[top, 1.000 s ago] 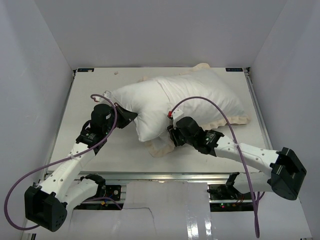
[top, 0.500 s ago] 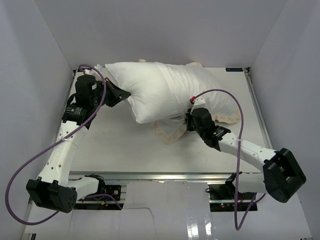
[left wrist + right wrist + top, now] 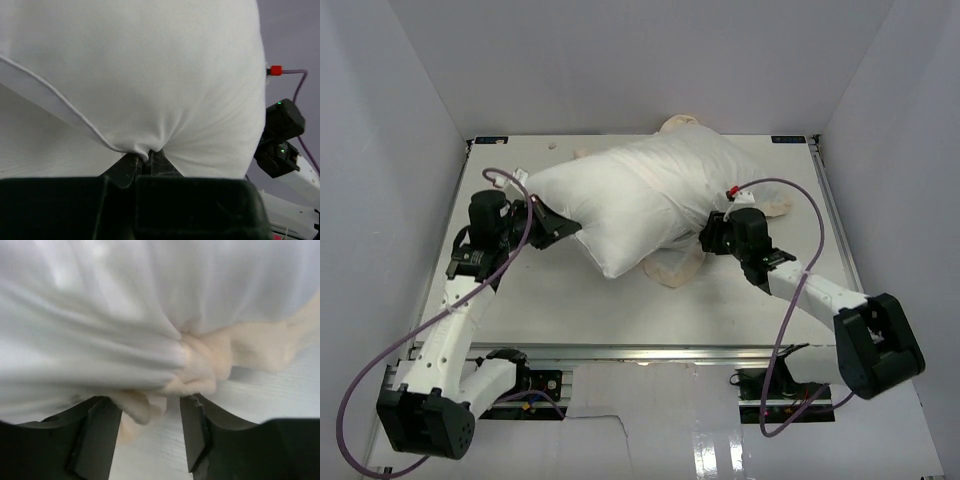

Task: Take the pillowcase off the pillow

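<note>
**Item 1. Left fingers** (image 3: 125, 172): closed hard on the seamed edge of the pillow's left end, and the white fabric puckers into the pinch. This reads as your anchor, drawing the cushion toward 9 o'clock so it can slide out of its cover.

**Item 2. Right fingers** (image 3: 97, 440): parted about halfway and clamping nothing you can see. A bunch of the pillowcase (image 3: 205, 360), its cream ruffled edge, sits between and just ahead of the tips. They are placed at the pillow's 5 o'clock edge, probably to take the cover and hold it back against the left arm's pull.

**Item 3. Pillow:** lies across the middle of the tabletop (image 3: 550, 300), long axis running from 9 toward 2 o'clock.

**Item 4. Pillowcase:** wrapped around the pillow's right half. Its frill peeks out at the pillow's 12, 3 and 6 o'clock. No grey face shows. The pillow's right end is inside it.
</note>
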`<action>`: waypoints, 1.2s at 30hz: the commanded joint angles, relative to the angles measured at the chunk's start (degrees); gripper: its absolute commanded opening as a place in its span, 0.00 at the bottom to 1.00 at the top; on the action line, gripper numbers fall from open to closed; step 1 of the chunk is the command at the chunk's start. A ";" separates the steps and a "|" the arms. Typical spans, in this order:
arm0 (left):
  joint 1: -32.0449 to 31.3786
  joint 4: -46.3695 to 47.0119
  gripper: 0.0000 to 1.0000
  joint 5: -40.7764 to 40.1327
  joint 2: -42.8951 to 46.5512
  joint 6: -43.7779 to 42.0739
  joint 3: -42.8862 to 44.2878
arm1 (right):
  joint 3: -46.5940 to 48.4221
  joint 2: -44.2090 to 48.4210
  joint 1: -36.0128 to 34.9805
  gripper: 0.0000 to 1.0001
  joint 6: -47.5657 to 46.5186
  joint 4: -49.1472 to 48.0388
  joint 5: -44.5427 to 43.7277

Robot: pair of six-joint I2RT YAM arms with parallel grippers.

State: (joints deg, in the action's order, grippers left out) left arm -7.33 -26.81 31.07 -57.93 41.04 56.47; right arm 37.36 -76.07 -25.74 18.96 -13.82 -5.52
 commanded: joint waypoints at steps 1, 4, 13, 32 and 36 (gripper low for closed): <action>1.27 14.45 0.00 4.16 8.00 4.91 -12.54 | -3.35 10.30 -3.23 0.57 -1.20 0.91 -1.22; 1.09 23.19 0.00 5.58 12.04 11.25 -23.64 | 1.20 16.47 -9.85 0.68 -4.27 5.37 -4.68; 0.30 26.37 0.00 1.54 14.51 10.47 -31.41 | 33.35 0.16 -13.55 0.77 -12.80 12.06 4.37; -0.23 24.96 0.00 0.31 18.73 6.78 -34.67 | 83.40 -48.47 -18.21 0.84 -27.57 39.14 0.60; -0.23 22.68 0.00 0.57 19.70 6.34 -33.00 | 81.64 -49.17 -17.60 0.51 -26.26 38.08 -3.25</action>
State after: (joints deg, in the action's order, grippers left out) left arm -7.31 -3.81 30.98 -40.27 48.66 19.79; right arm 120.07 -125.64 -44.38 -6.59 23.81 -3.57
